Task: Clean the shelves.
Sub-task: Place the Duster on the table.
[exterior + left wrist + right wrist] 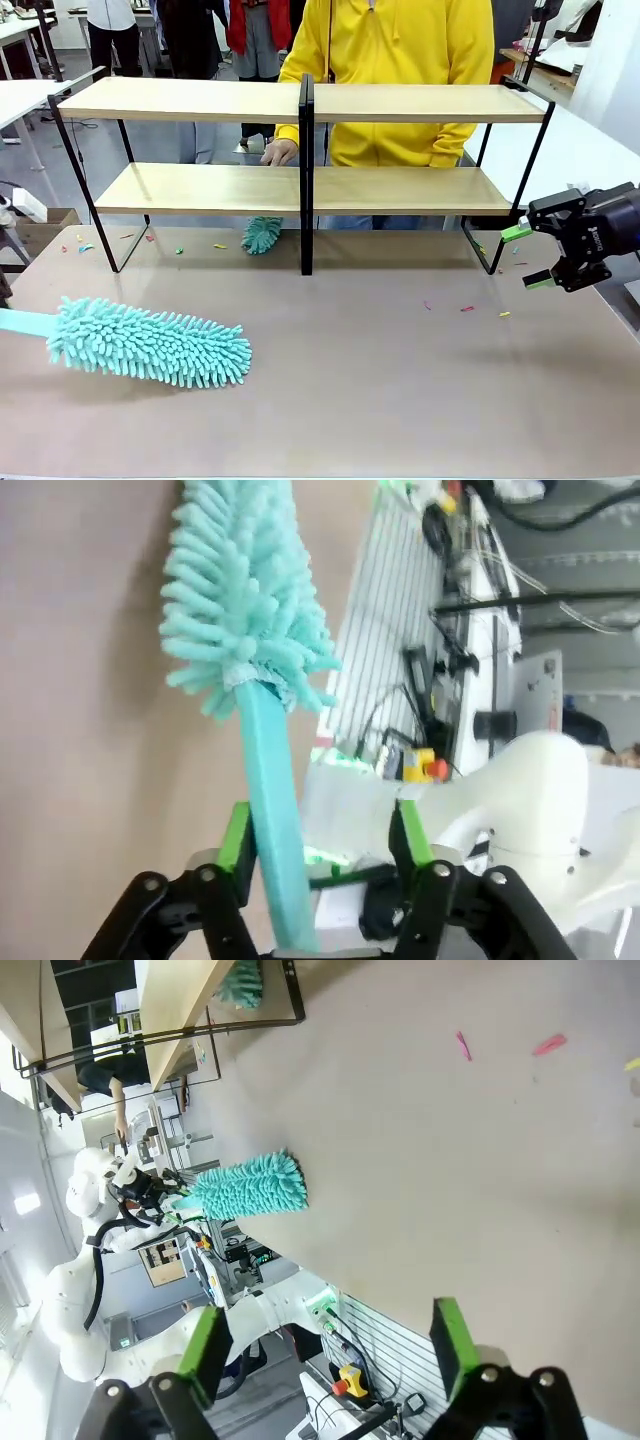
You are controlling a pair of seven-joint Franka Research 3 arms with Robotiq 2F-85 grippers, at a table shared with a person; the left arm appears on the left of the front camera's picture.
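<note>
Shelves [300,100]: two-tier wood rack at the far side of the counter [380,390], a person's hand [279,152] behind the lower board.
Duster [150,342]: teal, lying on the counter's left part; second teal duster [262,234] under the lower shelf.
Left gripper [325,845]: jaws apart around the duster handle [270,810], one pad touching, not clamped.
Right gripper [528,258]: jaws apart, empty, beside the rack's right end.
Risk: lifting with that loose hold would likely let the handle slip or swing down.
</note>
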